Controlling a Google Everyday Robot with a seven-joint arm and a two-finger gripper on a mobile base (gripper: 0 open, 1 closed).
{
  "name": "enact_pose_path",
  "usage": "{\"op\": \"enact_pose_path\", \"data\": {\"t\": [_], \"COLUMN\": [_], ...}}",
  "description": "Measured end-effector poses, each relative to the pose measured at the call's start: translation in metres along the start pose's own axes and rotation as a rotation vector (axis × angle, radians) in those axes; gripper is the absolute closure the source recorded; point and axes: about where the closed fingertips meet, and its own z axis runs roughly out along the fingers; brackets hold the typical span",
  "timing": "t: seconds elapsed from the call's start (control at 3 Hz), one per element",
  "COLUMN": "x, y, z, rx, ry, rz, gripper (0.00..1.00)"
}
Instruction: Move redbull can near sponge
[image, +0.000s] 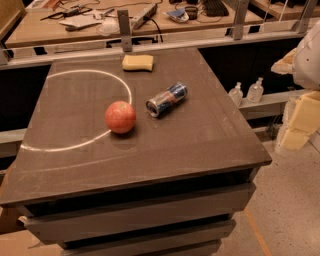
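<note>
The redbull can (167, 99) lies on its side near the middle of the dark brown table (200, 145), silver top pointing to the front left. The pale yellow sponge (138, 62) lies flat near the table's far edge, a short way behind and left of the can. My gripper (298, 122), tan-padded on a white arm, hangs off the table's right side, well clear of the can and holding nothing that I can see.
A red-orange apple (120, 117) sits just left of the can, on a white arc line painted on the table. Two small clear bottles (246, 92) stand on a ledge to the right. A metal rail (165, 42) and a cluttered desk lie behind.
</note>
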Motion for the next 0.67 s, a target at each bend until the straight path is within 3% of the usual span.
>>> {"op": "enact_pose_path", "data": {"t": [0.33,0.67], "x": [-0.001,-0.005], "y": [-0.001,-0.016], "z": [0.000,0.005], "rx": [0.000,0.000], "ry": [-0.010,-0.117], "rz": [0.001,0.014], "gripper": [0.00,0.00]}}
